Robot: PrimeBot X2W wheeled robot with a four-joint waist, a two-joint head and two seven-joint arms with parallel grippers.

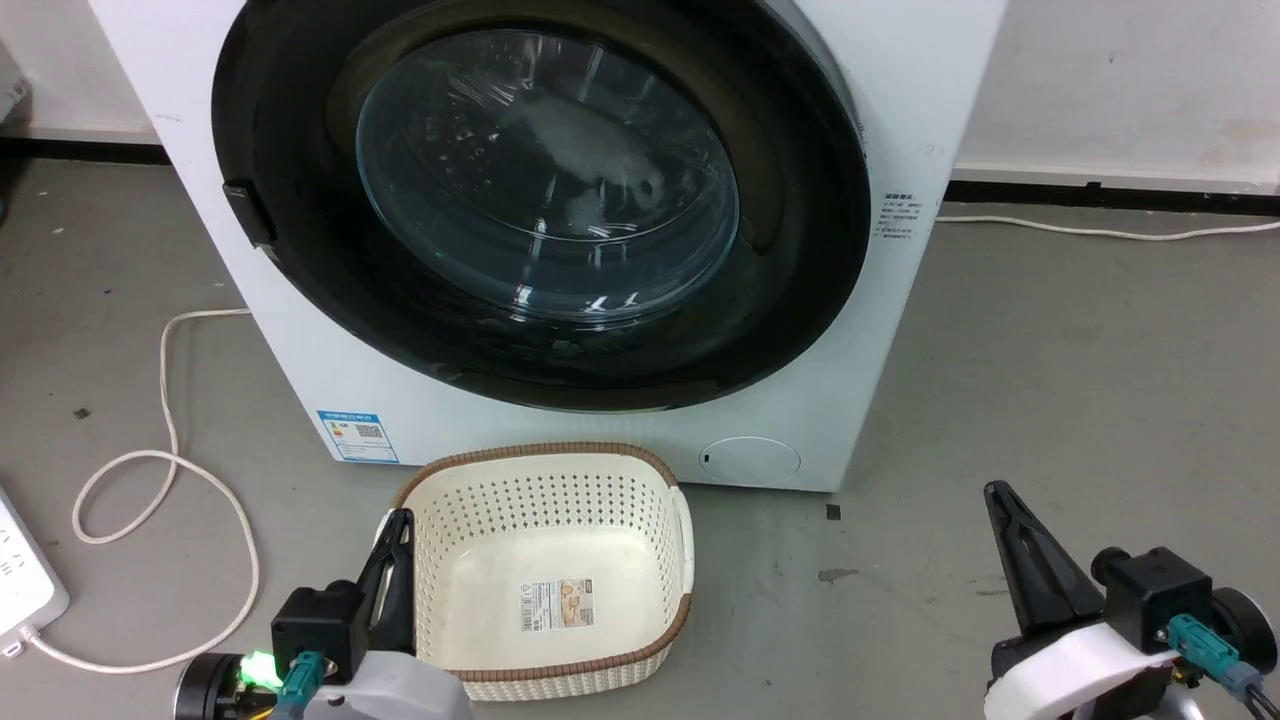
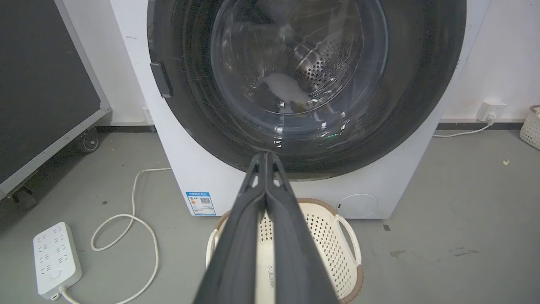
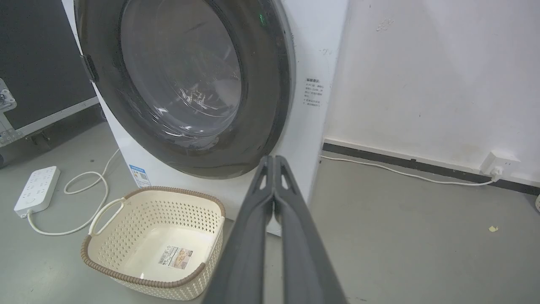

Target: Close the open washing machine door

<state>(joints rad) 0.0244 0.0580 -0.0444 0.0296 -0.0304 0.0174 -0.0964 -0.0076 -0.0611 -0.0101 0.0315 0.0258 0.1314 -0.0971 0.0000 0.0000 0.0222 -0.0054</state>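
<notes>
The washing machine (image 1: pixel 560 440) is a big white front-loader standing straight ahead. The washing machine door (image 1: pixel 545 180), with its glossy black rim and bulging glass window, lies flat against the machine's front; I see no gap at its edge. Its latch handle (image 1: pixel 248 212) sits on the left rim. My left gripper (image 1: pixel 400 520) hangs low at the left, shut and empty, well short of the door. My right gripper (image 1: pixel 995 492) is low at the right, also shut and empty. The wrist views show the left gripper (image 2: pixel 265 156) and the right gripper (image 3: pixel 273 158) with fingers pressed together, pointing at the door's lower rim.
A cream perforated basket (image 1: pixel 540 452) stands empty on the grey floor just before the machine, beside my left gripper. A white power strip (image 1: pixel 25 580) and looped cable (image 1: pixel 170 460) lie at the left. A black wheeled case (image 2: pixel 42 84) stands left of the machine.
</notes>
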